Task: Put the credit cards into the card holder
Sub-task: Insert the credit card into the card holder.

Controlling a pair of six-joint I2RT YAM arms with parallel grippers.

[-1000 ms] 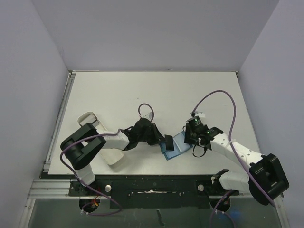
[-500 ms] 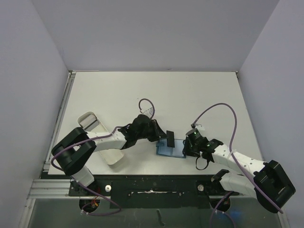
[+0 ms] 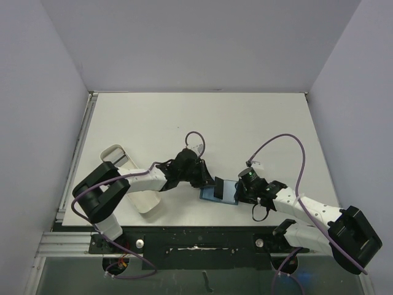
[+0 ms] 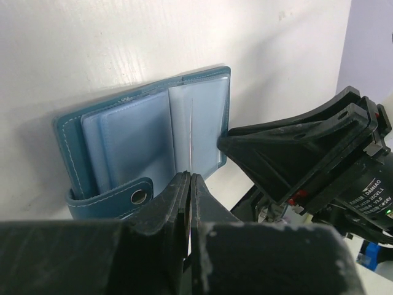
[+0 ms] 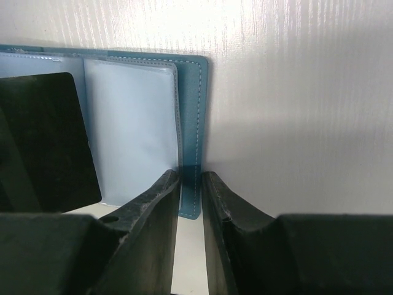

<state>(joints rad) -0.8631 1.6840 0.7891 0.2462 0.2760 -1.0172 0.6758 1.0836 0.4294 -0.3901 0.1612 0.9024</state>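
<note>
The teal card holder [image 3: 226,192] lies open on the table, its clear sleeves facing up. In the left wrist view the card holder [image 4: 132,141] shows its strap tab and snap stud [image 4: 140,196]. My left gripper [image 3: 215,185] is shut on a thin black credit card [image 4: 191,132], which is seen edge-on, and its far end is over the right-hand sleeve. My right gripper [image 3: 241,192] has the holder's right edge [image 5: 195,110] between its fingers [image 5: 156,196]. I can make out no other cards.
A long white oblong tray [image 3: 126,178] lies at the left, partly under the left arm. The left gripper's black card [image 5: 43,141] covers the holder's left part in the right wrist view. The table's front edge is just below the holder.
The card holder has turned from tilted to square and shifted slightly left. My left gripper has kept the card over its sleeves. My right gripper has moved with the holder's edge.
</note>
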